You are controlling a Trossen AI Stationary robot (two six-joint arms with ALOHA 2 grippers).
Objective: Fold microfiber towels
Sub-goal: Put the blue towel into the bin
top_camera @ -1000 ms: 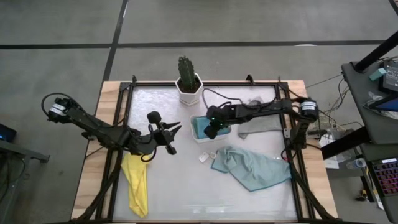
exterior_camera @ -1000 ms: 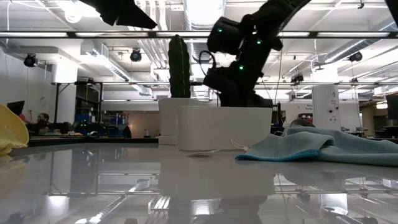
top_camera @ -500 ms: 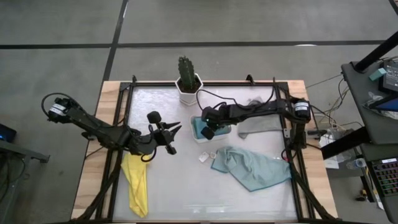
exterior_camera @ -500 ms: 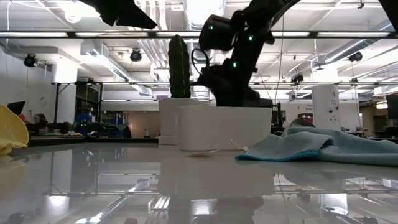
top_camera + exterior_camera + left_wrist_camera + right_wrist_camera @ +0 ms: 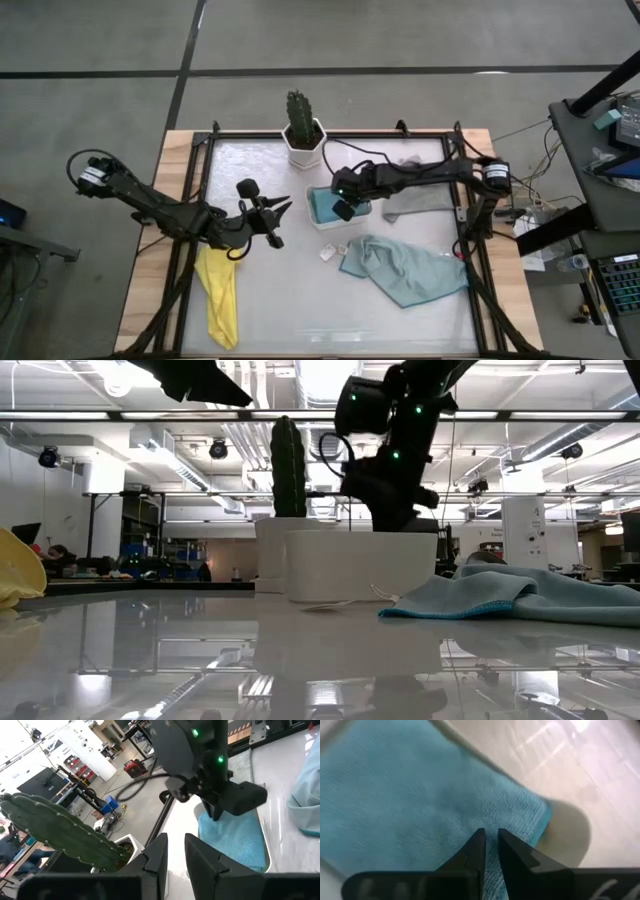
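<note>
The right gripper [image 5: 342, 207] hangs just above the bright blue towel [image 5: 322, 205] in the white tray [image 5: 322, 224] near the table's far edge, fingers almost together, holding nothing; the left gripper [image 5: 277, 222], nearly closed and empty, waits left of the tray.

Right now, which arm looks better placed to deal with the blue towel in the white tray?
Probably the right: its claw hangs directly over the blue towel in the tray, while the left claw waits off to the side.
</note>
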